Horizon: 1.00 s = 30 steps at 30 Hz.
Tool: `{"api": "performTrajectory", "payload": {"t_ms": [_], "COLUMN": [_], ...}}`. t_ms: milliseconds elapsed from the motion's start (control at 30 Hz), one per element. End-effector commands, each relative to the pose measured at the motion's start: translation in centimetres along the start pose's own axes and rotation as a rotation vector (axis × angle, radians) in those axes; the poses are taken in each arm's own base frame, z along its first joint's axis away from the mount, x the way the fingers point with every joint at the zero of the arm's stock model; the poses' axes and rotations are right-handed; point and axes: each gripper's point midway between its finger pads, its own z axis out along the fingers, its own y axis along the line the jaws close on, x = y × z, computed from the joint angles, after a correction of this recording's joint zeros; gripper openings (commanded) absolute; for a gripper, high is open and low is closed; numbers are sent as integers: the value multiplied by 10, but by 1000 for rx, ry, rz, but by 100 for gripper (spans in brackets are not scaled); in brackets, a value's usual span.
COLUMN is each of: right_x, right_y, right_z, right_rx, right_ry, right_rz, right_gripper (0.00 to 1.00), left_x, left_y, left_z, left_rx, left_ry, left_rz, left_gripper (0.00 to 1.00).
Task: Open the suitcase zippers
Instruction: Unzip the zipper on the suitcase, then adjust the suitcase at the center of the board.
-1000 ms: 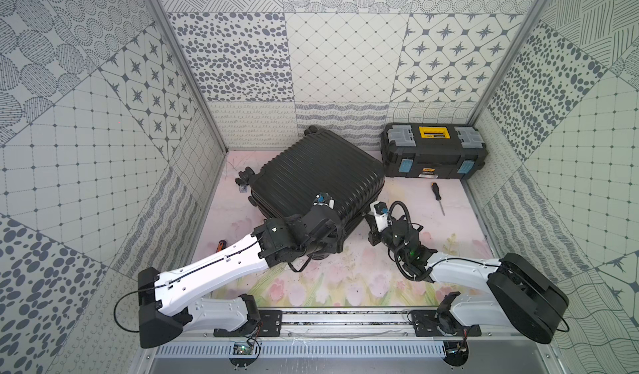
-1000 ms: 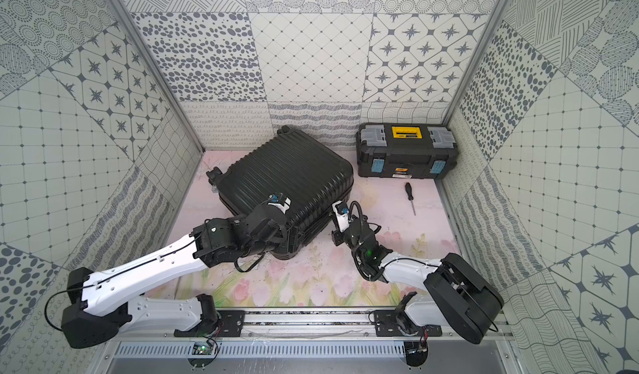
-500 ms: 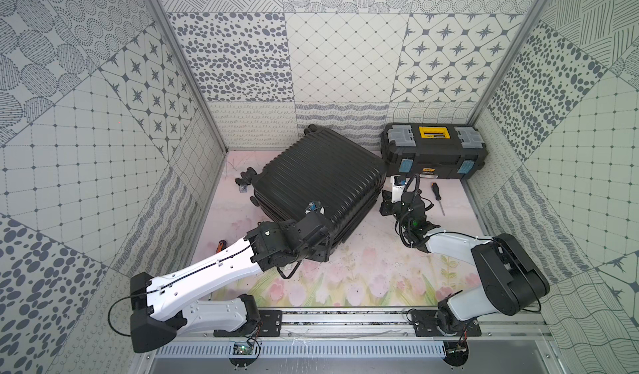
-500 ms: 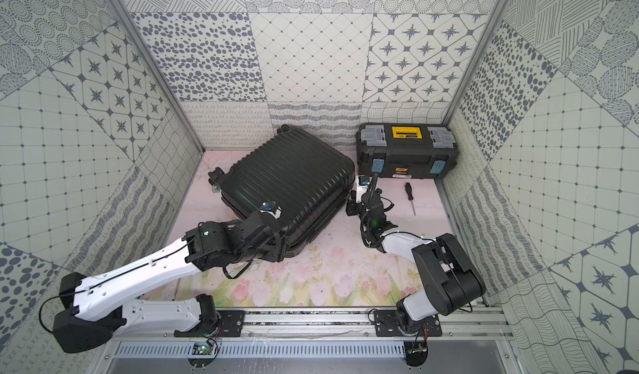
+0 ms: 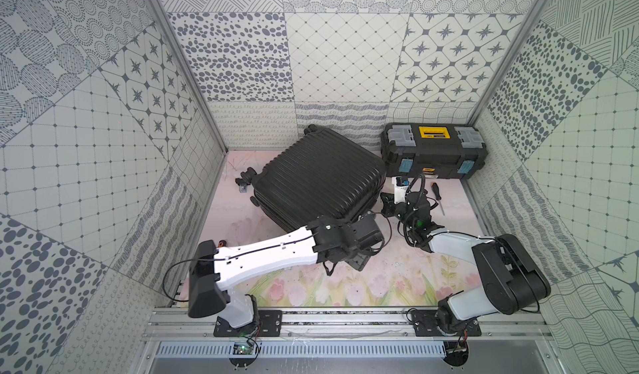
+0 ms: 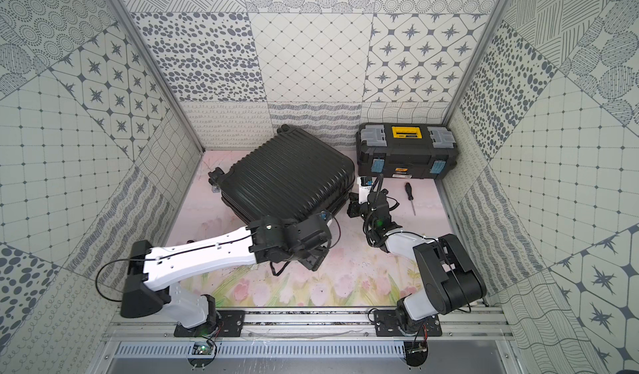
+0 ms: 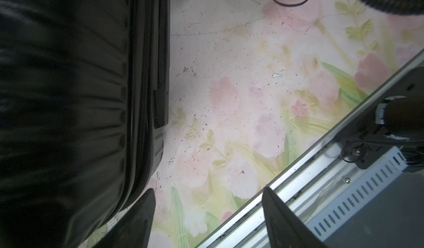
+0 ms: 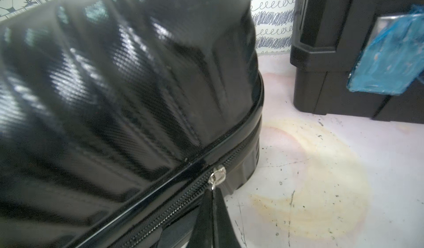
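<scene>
Right gripper [image 8: 213,197]: fingers pressed together on the zipper pull [image 8: 217,174], on the right side of the suitcase [image 5: 318,178], close to its far-right corner. Left gripper [image 7: 208,193]: fingers apart, nothing between them, well above the mat [image 7: 241,97] at the case's near corner. One fingertip is just beside the shell; I can't tell if it touches. Zippers [image 8: 181,201] run along the seam. Suitcase lies skewed, shells together, contents hidden. Toolbox [image 5: 434,154] has its lid down, just right of that far-right corner, with a narrow gap between. Screwdriver [image 5: 438,195] lies on the mat right of the right arm. Near side is open mat.
</scene>
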Motion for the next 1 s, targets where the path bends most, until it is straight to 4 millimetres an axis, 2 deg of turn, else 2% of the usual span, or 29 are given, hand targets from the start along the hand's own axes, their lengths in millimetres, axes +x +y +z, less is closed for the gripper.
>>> {"api": "performTrajectory", "payload": {"t_ms": [0, 133, 367, 533, 700, 967], "right_x": [-26, -29, -26, -23, -21, -21], "right_y": [17, 15, 12, 12, 13, 11], "right_z": [-10, -10, -11, -12, -12, -11], "right_rx": [-82, -81, -78, -81, -85, -78], "right_ry": [-86, -83, -77, -74, -69, -61], "right_rz": [25, 35, 43, 53, 55, 46], "right_gripper": [0, 0, 0, 0, 0, 0], "left_x": [-30, -39, -53, -59, -66, -75], "left_y": [-4, -4, 4, 22, 33, 33], "left_z": [42, 74, 105, 128, 131, 120], "left_rx": [-112, -104, -133, -207, -270, -264], "left_ry": [-24, -6, -7, -2, -23, -44], "left_rz": [96, 67, 72, 97, 142, 149], "left_gripper": [74, 73, 73, 73, 73, 73]}}
